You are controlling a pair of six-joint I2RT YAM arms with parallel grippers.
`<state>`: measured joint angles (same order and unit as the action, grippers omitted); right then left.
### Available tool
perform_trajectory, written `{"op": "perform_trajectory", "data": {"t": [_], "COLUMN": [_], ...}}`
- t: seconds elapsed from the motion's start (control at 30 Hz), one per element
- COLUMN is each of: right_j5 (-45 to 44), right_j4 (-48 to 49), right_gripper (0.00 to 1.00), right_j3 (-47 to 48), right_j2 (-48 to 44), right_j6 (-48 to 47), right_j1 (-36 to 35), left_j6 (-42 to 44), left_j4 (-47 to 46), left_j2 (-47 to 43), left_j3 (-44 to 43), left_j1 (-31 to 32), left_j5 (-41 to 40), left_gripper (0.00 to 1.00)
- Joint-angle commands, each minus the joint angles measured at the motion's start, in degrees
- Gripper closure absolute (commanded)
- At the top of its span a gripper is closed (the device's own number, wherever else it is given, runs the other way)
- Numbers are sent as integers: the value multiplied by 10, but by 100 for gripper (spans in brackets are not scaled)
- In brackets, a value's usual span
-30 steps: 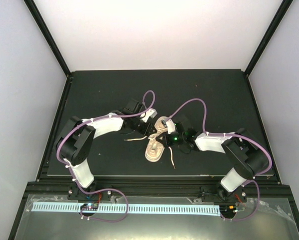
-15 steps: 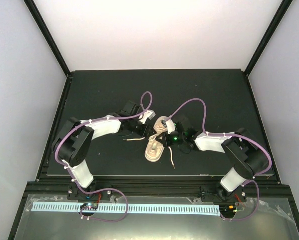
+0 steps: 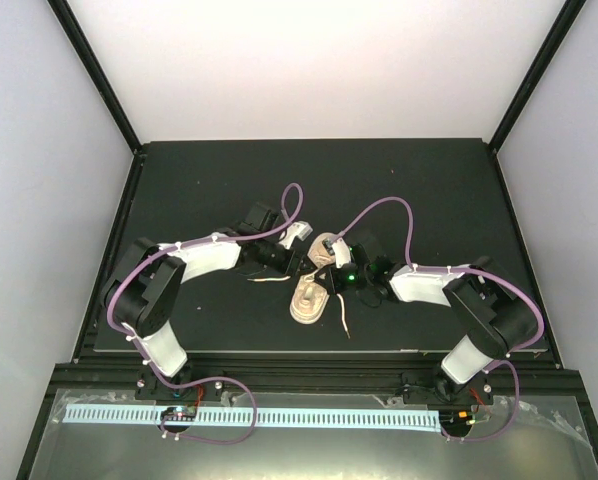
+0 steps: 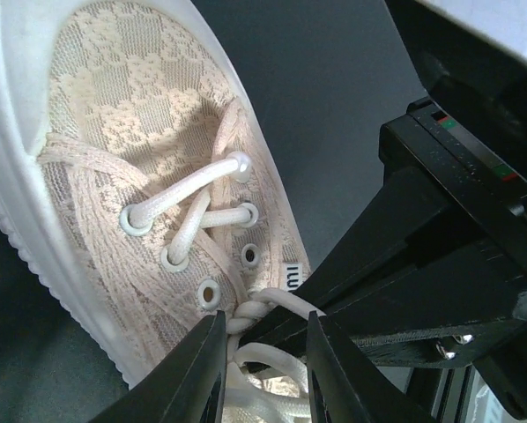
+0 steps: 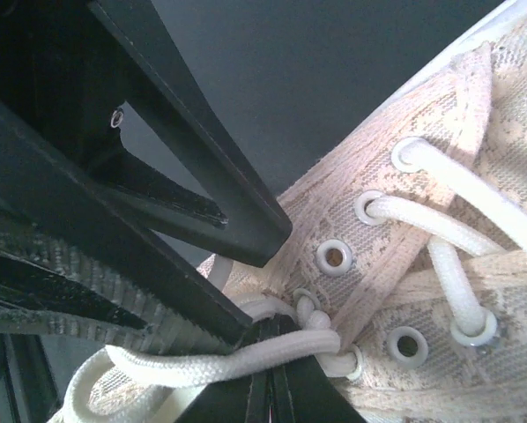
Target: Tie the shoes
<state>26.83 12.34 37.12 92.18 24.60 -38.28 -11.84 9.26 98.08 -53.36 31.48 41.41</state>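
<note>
The beige lace-pattern shoe (image 3: 308, 300) lies mid-table, toe toward me. It fills the left wrist view (image 4: 131, 123) and the right wrist view (image 5: 440, 167). My left gripper (image 3: 301, 264) is at the shoe's left side by the top eyelets. In its own view it (image 4: 263, 370) is open, its fingers either side of the lace knot (image 4: 246, 310) and my right gripper's fingertip. My right gripper (image 3: 327, 272) is at the shoe's right side. In its own view it (image 5: 272, 392) is shut, with a cream lace (image 5: 246, 357) held across its tips beside the twisted knot.
Two loose lace ends trail on the black mat (image 3: 199, 190), one to the left of the shoe (image 3: 269, 280) and one to the front right (image 3: 345, 320). The mat's front edge (image 3: 309, 350) runs just beyond the arm bases. White walls close in the sides and back.
My left arm's elbow has shifted slightly left and lower, and its wrist moved a little. The shoe and my right arm have stayed in place.
</note>
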Motion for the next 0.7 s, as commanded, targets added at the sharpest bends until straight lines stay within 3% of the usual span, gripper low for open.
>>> {"op": "perform_trajectory", "data": {"t": [0.0,0.43,0.67], "right_j5": [-36,-35,-38], "right_j4": [-5,-4,-5], "right_gripper": [99,99,98], "right_j3": [-2,-2,-4], "right_j2": [7,8,5], "right_j6": [4,4,4], "right_j1": [-1,0,0], "left_j6": [-12,-10,-1], "left_j4": [-16,-19,12], "left_j2": [0,20,26], "left_j3": [7,12,7], "left_j1": [5,5,6], "left_j5": [48,52,14], "left_gripper": [74,72,81]}}
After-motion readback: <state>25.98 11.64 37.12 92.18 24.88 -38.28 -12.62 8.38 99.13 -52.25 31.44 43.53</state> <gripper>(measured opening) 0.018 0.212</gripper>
